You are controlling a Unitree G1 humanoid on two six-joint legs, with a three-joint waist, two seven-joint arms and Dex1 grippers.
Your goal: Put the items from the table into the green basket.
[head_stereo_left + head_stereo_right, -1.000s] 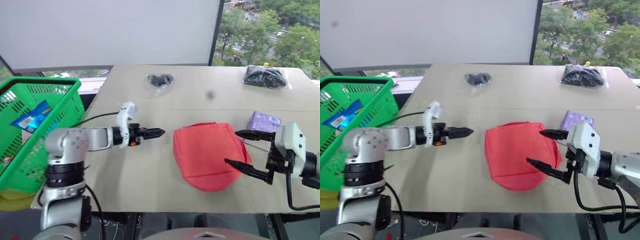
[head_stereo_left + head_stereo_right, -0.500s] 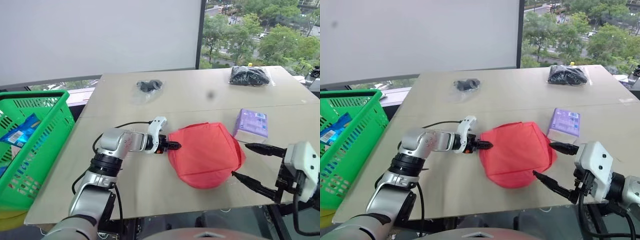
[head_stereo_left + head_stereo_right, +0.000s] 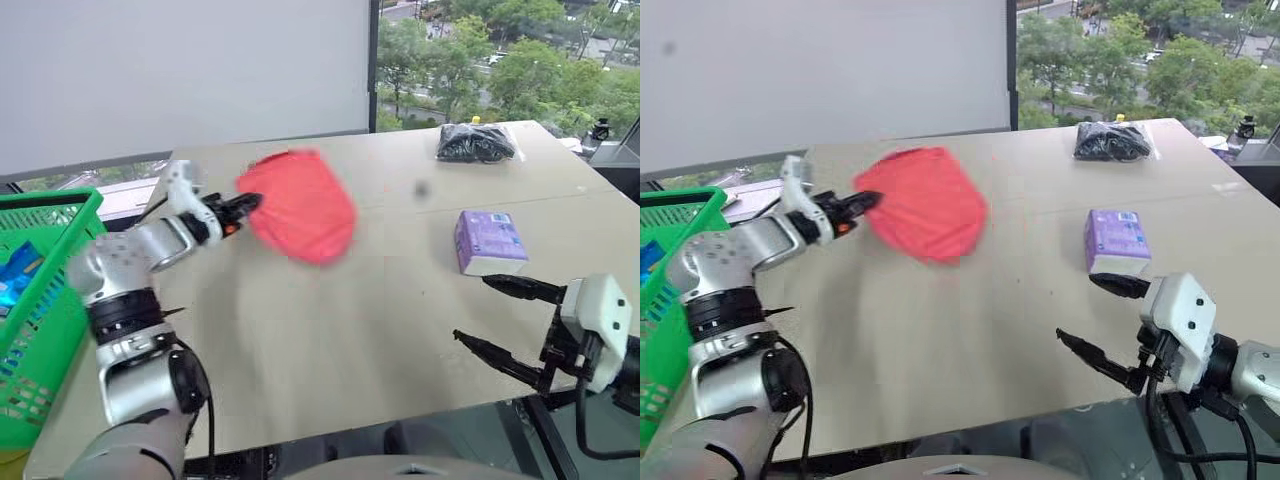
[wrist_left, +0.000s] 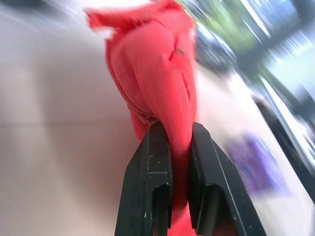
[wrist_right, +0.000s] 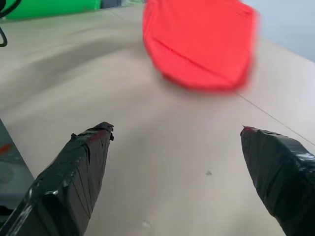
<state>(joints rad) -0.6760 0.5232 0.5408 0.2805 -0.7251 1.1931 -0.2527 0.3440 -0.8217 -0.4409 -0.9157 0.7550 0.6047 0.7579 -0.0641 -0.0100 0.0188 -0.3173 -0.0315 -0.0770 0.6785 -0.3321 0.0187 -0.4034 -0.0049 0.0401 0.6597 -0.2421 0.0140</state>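
- Above the far left part of the table, the red pouch hangs clear of the surface, pinched at one edge by the left gripper.
- From the left wrist view, the two black fingers of that gripper are pressed tight on a fold of the red fabric, which bunches up beyond them.
- The pouch is blurred in the head views and in the right wrist view, so its exact outline cannot be told.
- The green basket stands off the table's left side, well apart from the pouch, and a blue-and-white packet lies inside it against the lattice wall.
- A small purple packet lies flat on the right part of the table, near the right gripper but not touching it.
- The right gripper hovers at the near right edge of the table with its jaws spread wide and nothing between them; its fingers point across the tabletop toward the pouch.
- One clear bag of black objects rests at the far right corner of the table, well apart from everything else.
- A small dark spot on the left head camera's lens shows between that bag and the pouch.
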